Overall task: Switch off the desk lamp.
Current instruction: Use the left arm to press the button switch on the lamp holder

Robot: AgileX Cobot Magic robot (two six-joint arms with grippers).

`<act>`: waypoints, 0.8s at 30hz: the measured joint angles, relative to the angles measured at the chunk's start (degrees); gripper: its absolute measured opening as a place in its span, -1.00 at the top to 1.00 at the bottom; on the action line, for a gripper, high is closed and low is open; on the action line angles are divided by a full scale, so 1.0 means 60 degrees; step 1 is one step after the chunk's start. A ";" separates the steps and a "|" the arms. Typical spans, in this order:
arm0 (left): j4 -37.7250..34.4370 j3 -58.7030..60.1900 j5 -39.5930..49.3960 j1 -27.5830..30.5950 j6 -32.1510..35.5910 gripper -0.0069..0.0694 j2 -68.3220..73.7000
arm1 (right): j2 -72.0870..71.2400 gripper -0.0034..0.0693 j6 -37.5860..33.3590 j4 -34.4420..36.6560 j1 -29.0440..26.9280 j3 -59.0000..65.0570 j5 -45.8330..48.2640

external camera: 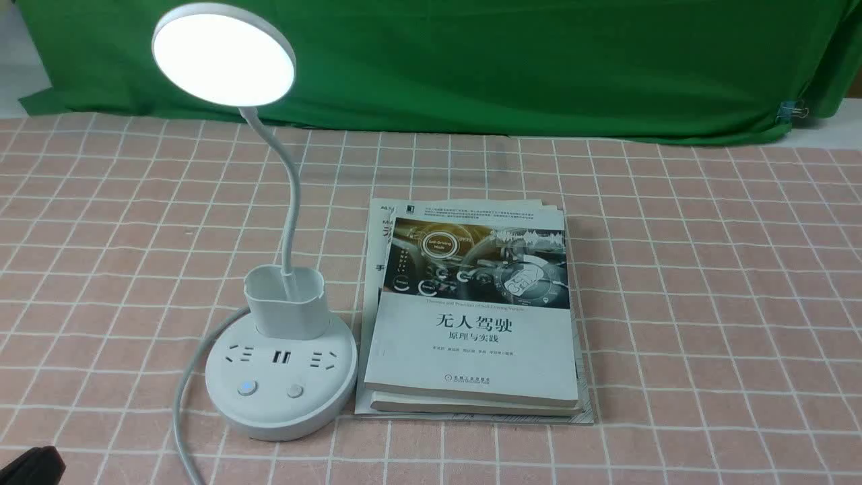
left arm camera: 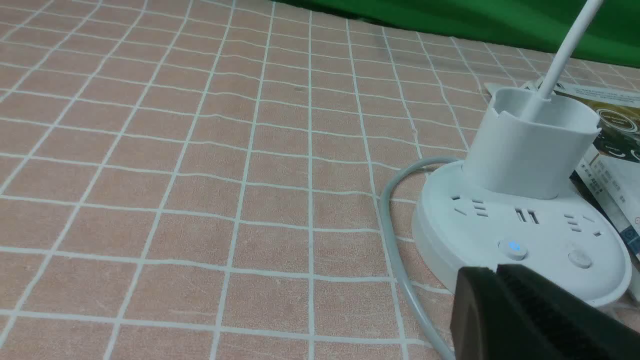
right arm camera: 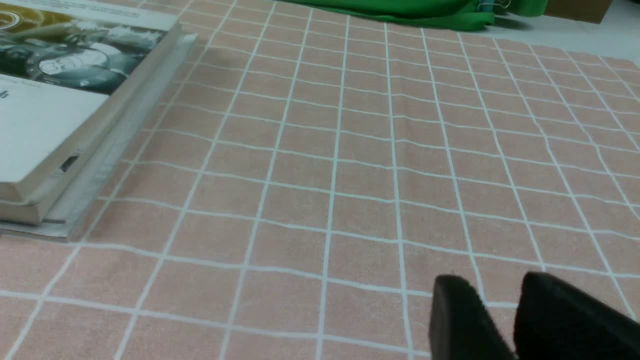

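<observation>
The white desk lamp (external camera: pixel 279 397) stands at the left of the table, and its round disc head (external camera: pixel 223 54) glows bright. The round base carries a blue-lit button (external camera: pixel 247 387) and a plain button (external camera: pixel 295 391) in front of the cup holder (external camera: pixel 286 303). In the left wrist view my left gripper (left arm camera: pixel 496 270) is shut and empty, its tips in the air well to the left of the base, away from the blue-lit button (left arm camera: pixel 513 247). Only a black corner of it (external camera: pixel 30 465) shows in the front view. My right gripper (right arm camera: pixel 492 287) hangs over bare cloth, slightly open and empty.
A stack of books (external camera: pixel 471 316) lies right beside the lamp base. The lamp's grey cable (external camera: pixel 185 377) curves round the base's left side to the table's front edge. A pink checked cloth (external camera: pixel 707 269) covers the table, and a green backdrop (external camera: pixel 539 60) hangs behind.
</observation>
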 joint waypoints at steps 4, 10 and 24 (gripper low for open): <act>0.0000 0.0000 0.0000 0.0000 0.0000 0.81 0.0000 | 0.0000 0.25 0.0000 0.0000 0.0000 0.0000 0.0000; 0.0000 0.0000 0.0000 0.0000 0.0000 0.81 0.0000 | 0.0000 0.25 0.0000 0.0000 0.0000 0.0000 0.0000; 0.0088 0.0000 -0.0120 0.0000 0.0000 0.81 0.0000 | 0.0000 0.25 0.0000 0.0000 0.0000 0.0000 0.0000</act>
